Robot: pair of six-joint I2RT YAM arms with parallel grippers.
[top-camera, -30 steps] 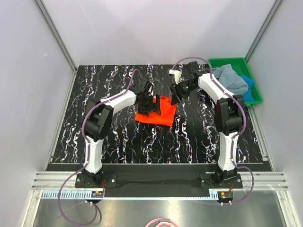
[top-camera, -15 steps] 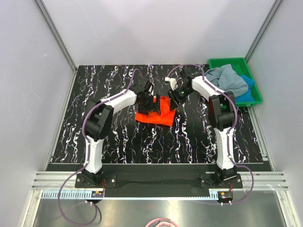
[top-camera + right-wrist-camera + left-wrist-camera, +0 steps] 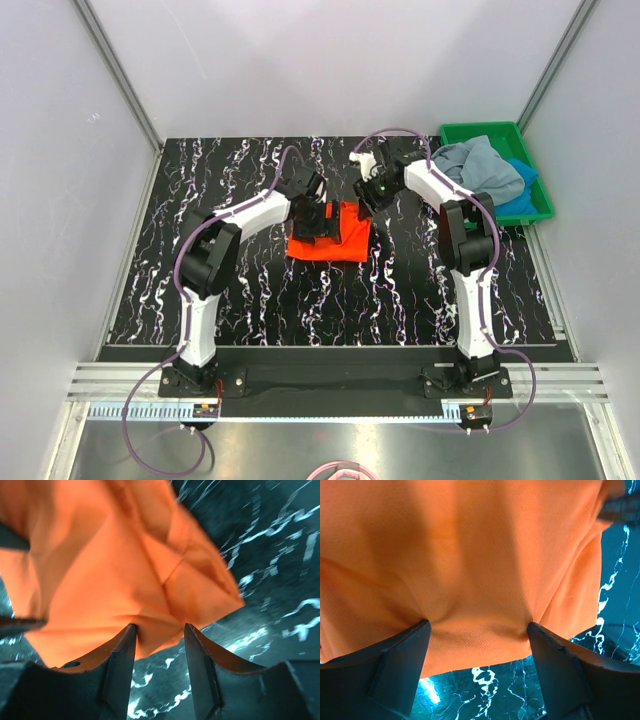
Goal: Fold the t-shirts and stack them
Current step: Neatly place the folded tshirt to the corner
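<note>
A bright orange t-shirt (image 3: 345, 240) lies folded into a small rectangle in the middle of the black marbled table. My left gripper (image 3: 318, 220) is open over its left half. In the left wrist view the two wide-spread fingertips (image 3: 422, 630) press into the orange cloth (image 3: 470, 555) near its edge. My right gripper (image 3: 372, 192) hovers at the shirt's far right corner, jaws partly apart. In the right wrist view a fold of the orange cloth (image 3: 110, 580) reaches between its fingers (image 3: 125, 645), with a gap left beside it. A grey-blue t-shirt (image 3: 485, 165) and a bright blue one (image 3: 522, 182) lie crumpled in the tray.
The green plastic tray (image 3: 540, 212) sits at the table's far right corner. White walls with aluminium posts close in the table at the back and both sides. The arm bases stand at the near edge.
My right gripper has swung left to the orange shirt's far right corner and its jaws have narrowed. The shirt's right edge lies tidier. The left gripper has stayed in place.
</note>
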